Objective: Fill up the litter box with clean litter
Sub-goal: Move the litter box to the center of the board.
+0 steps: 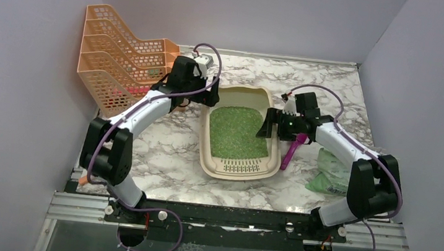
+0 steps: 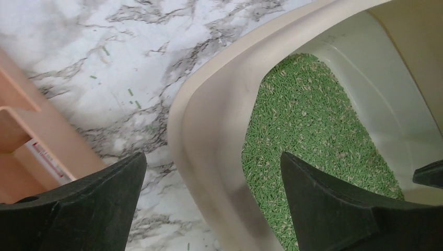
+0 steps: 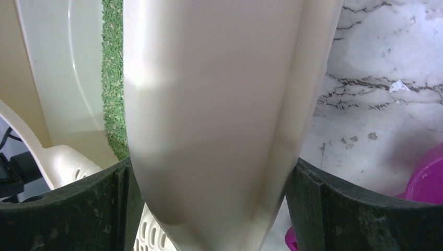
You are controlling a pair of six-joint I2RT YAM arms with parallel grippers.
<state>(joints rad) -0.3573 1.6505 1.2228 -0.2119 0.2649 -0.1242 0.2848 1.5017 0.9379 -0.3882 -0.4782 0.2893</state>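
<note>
At the far left stands the orange mesh file rack point(image 1: 117, 58), and it plays no part now. Next to it my left pincer point(image 2: 213, 162) is spread wide over the left rim of the litter box point(image 1: 244, 97), near the far corner. One finger hangs above the marble counter point(image 1: 167, 151) and the other above the green litter point(image 1: 237, 132), and neither presses the plastic. The beige box lies in the middle of the counter. Its long axis runs from far to near, with the slotted lip toward the arm bases, and a layer of granules covers its floor, so I judge the filling to be nearly done. My right pincer point(image 3: 209, 162) straddles the opposite long rim. There the wall lies between the two wide-open fingers, so it does not pinch the rim but only stands around it. I think the next move depends on this: each rim lies between the fingers, so each arm must rise straight up and must not swing sideways. The magenta scoop point(image 1: 290, 152) lies just beside the box, and the green bag point(image 1: 331, 174) lies further right, nearer the right arm. Only the top view shows the bag and the box's direction. The wrist views show the gaps at the rims.
</note>
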